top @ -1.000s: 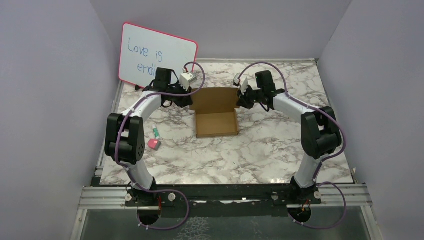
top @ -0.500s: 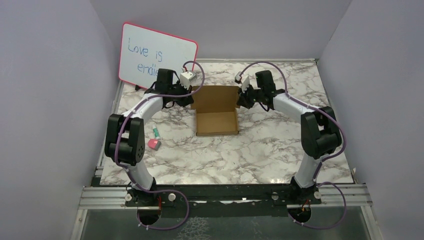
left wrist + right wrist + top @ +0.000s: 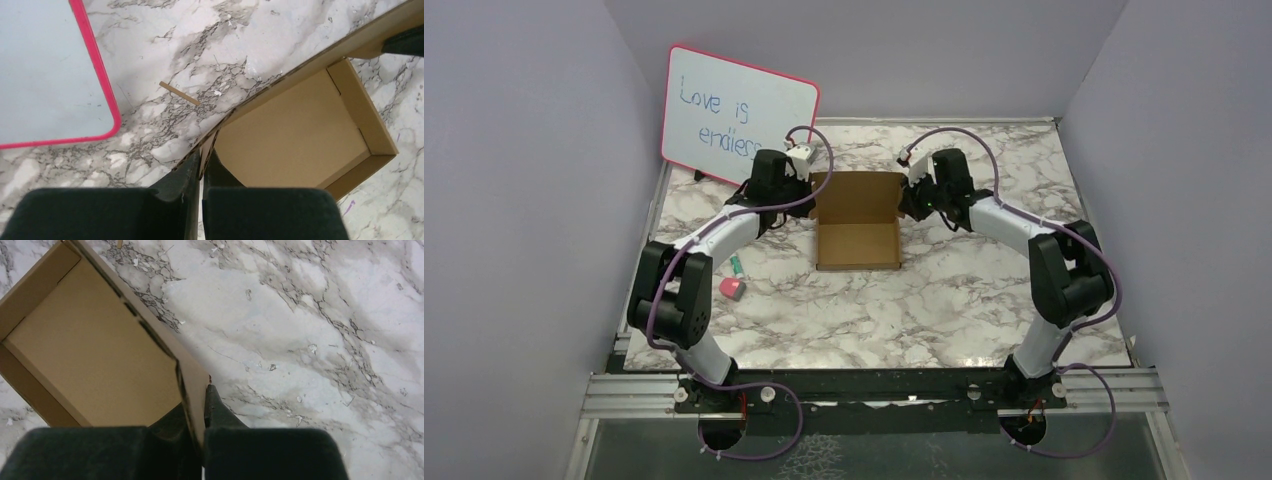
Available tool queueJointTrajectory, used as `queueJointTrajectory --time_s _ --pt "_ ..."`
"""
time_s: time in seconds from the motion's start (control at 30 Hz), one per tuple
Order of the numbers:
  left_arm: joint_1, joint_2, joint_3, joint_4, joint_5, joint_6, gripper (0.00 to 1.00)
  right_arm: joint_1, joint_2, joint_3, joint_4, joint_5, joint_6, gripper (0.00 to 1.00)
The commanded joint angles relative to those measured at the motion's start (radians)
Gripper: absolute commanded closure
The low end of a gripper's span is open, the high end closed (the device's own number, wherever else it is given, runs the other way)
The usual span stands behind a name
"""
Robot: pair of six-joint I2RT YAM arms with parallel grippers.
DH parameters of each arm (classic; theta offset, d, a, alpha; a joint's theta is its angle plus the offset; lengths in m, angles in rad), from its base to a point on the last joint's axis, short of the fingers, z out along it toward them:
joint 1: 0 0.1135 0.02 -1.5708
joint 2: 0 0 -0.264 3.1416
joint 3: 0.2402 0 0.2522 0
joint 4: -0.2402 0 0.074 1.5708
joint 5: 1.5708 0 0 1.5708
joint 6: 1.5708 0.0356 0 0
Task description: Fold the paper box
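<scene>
Both arms pinch the lid by its ends

The paper box (image 3: 856, 240) sits on the marble table (image 3: 984, 300), down and to the right of the whiteboard (image 3: 739, 112), a little way off its lower right corner. Its shallow tray is already formed, and the lid panel rises from the tray edge nearest the whiteboard's side of the table.

The left gripper (image 3: 202, 161), just below the whiteboard's right corner, is pressed together on the lid's left end, with the cardboard edge showing between its dark fingers. The right gripper (image 3: 196, 407), further right of the whiteboard, pinches the lid's other end in the same way.

The step in hand looks like swinging the lid over the tray. To do it well, the two arms should probably move together and at the same height, so the panel turns on its crease and does not twist. Pulling outward would likely bow the thin card or tear a corner. The pinches sit close to the edge, so either could slip. Since the tray is light and nothing holds it down, a slow arc away from the whiteboard seems wise, with the side flaps guided inside the tray walls
</scene>
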Motion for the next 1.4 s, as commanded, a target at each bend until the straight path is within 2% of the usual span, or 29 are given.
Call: queueJointTrajectory --time_s 0.0,0.17,0.33,0.83,1.1,1.37 --pt "-0.032 -0.041 -0.036 0.045 -0.124 -0.203 0.96 0.031 -0.042 -0.042 0.026 0.133 0.116 0.96" --pt "-0.066 -0.067 -0.086 0.127 -0.184 -0.344 0.96 0.071 -0.059 -0.069 0.049 0.243 0.214 0.94" --pt "-0.102 -0.083 -0.109 0.145 -0.262 -0.417 0.96 0.104 -0.060 -0.071 0.049 0.312 0.305 0.92" --pt "-0.161 -0.145 -0.196 0.229 -0.401 -0.544 0.95 0.149 -0.056 -0.055 -0.006 0.498 0.552 0.89" --pt "-0.179 -0.161 -0.213 0.266 -0.404 -0.615 0.94 0.159 -0.051 -0.054 0.008 0.568 0.653 0.89" --pt "-0.197 -0.161 -0.246 0.273 -0.462 -0.628 0.85 0.178 -0.056 -0.084 0.035 0.605 0.674 0.89"
